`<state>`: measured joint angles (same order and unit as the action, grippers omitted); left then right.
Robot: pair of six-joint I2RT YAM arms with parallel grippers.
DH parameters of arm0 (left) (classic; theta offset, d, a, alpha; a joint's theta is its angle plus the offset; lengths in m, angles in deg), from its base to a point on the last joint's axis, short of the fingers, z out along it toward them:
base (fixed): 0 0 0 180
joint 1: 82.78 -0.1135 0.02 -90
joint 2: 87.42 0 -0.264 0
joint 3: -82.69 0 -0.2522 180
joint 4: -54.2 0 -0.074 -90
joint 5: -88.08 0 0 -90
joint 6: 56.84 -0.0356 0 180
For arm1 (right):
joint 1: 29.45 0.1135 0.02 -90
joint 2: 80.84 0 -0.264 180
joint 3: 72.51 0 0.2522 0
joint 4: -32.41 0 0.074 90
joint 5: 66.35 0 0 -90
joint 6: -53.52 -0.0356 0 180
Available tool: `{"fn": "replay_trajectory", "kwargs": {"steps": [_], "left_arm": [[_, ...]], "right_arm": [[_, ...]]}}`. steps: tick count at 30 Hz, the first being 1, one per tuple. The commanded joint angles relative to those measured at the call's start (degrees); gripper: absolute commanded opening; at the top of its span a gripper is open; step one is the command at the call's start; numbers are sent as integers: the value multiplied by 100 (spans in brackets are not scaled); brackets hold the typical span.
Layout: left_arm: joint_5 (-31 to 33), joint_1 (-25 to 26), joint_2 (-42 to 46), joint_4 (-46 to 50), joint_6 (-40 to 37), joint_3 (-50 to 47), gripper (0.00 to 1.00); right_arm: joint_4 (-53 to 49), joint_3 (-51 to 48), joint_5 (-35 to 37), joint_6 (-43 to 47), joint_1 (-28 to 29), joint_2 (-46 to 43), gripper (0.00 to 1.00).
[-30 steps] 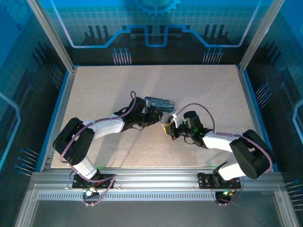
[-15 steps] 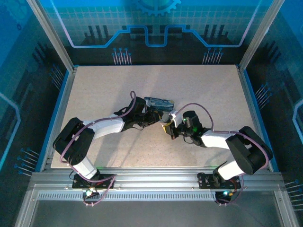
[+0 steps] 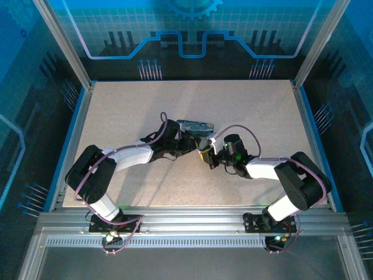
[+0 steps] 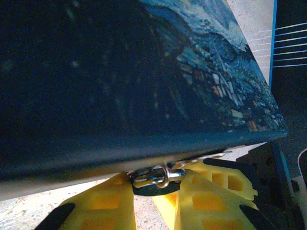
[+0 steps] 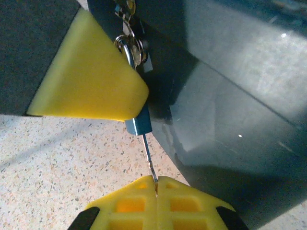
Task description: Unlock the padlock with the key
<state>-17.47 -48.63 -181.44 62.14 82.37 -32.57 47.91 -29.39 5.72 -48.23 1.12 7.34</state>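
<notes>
Near the middle of the pale speckled table [image 3: 116, 105], the two arms met at the near edge of a rectangular tin [image 3: 195, 125] printed with a dark blue swirling night-sky painting. The tiny bluish-bodied, silver-shackled padlock [image 5: 139, 123] hung at that edge of the tin. Its shackle passed through a small metal loop at the top and its body pointed down towards the table. The left gripper [image 3: 191, 146] had come in from the left, and its yellow plastic fingers [image 4: 96, 211] were drawn in on either side of the padlock, with only a narrow gap between them, gripping it. In the right wrist view one of those yellow fingers [image 5: 91, 81] lay flat against the side of the padlock, covering most of the body. The right gripper [image 5: 156, 184] sat just below the padlock with its two yellow fingertips pressed fully together. Pinched between them was the thin, dark-grey metal key [image 5: 148, 155]. The blade of the key stood nearly upright and rose from the fingertips to the bottom face of the padlock body, which it touched. How far it had entered the keyhole could not be told. The dark side wall of the tin stood just beside the key and padlock on the right. In the overhead view the padlock and key were too small to make out between the grippers.
</notes>
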Motion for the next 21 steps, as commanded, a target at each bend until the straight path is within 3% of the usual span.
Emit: {"fn": "replay_trajectory", "kwargs": {"steps": [1, 21], "left_arm": [[-173, 30, 224, -129, -12, 202, 7], [-168, 33, 197, -147, 10, 172, 7]], "right_arm": [[168, 144, 57, -21, -73, 81, 0], [474, 183, -148, -129, -97, 149, 0]]}}
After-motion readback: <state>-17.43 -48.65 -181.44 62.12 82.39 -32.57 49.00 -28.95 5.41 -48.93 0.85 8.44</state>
